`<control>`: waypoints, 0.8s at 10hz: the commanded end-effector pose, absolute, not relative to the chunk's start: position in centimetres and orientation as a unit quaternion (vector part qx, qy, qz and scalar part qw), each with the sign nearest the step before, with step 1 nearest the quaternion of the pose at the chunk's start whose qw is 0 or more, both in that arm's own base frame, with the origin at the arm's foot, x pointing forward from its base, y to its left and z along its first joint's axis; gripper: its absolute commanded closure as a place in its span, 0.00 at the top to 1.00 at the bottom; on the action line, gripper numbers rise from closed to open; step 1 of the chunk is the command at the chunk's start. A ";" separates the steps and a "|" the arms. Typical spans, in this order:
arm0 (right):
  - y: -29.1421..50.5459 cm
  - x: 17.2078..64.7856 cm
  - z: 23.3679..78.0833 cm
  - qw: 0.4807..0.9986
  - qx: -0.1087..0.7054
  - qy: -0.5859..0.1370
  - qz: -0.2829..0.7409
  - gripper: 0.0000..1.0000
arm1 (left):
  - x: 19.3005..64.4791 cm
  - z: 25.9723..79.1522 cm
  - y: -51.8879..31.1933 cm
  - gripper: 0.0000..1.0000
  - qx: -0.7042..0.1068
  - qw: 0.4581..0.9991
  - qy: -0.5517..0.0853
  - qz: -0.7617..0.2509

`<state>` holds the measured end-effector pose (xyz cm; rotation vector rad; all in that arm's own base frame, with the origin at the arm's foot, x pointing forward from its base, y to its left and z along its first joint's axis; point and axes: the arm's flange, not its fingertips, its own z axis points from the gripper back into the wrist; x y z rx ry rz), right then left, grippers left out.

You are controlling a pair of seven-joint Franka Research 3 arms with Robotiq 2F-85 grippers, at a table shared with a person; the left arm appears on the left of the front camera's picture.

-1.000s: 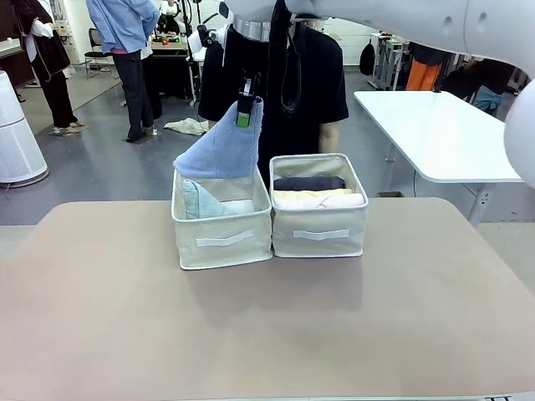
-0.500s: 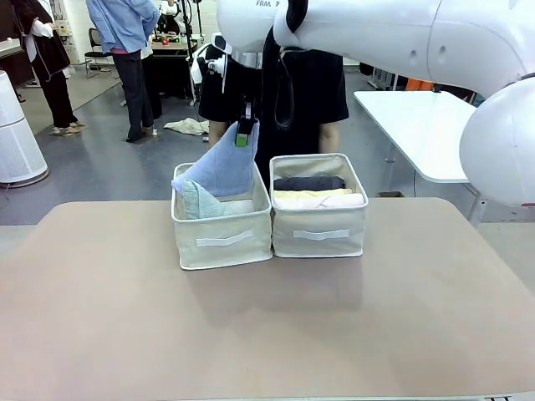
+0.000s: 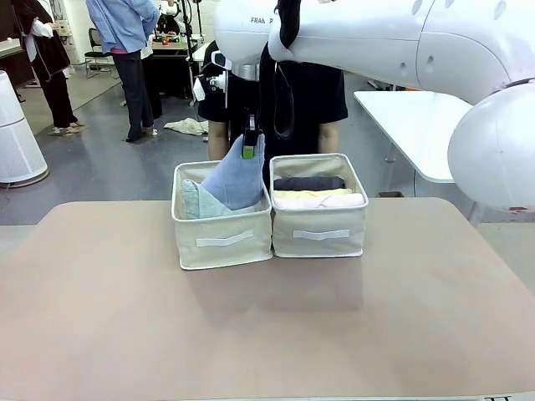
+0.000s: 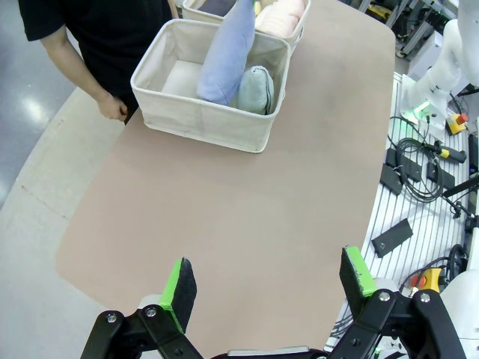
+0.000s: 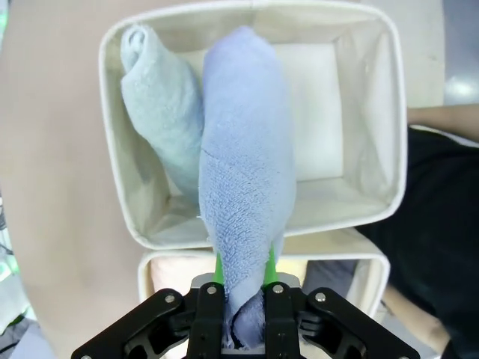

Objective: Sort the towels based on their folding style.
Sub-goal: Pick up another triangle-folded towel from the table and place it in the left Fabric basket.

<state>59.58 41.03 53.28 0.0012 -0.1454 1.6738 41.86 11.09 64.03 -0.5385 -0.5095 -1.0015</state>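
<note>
A: Counter holds two bins. Left bin: mint cone towel. Right bin: the rolled towels.

B: And the blue cone towel?

A: Half inside the left bin, beside the mint one. Right gripper is clamped on its narrow tip. Soft terry, light and floppy, likely sags, so pinching the tight tip looks sensible.

B: Left gripper?

A: Spread wide, holding nothing, over the counter's near end.

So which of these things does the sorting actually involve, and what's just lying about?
Part of the job:
- blue towel, pinched in the right tool
- mint towel
- rolled towels
- left bin, right bin

Just there:
- white side table
- cables
</note>
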 end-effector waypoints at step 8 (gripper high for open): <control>43.3 61.2 51.1 0.664 0.028 -0.077 0.743 0.18 | 41.9 64.0 10.9 1.00 -0.252 0.812 -0.244 -0.467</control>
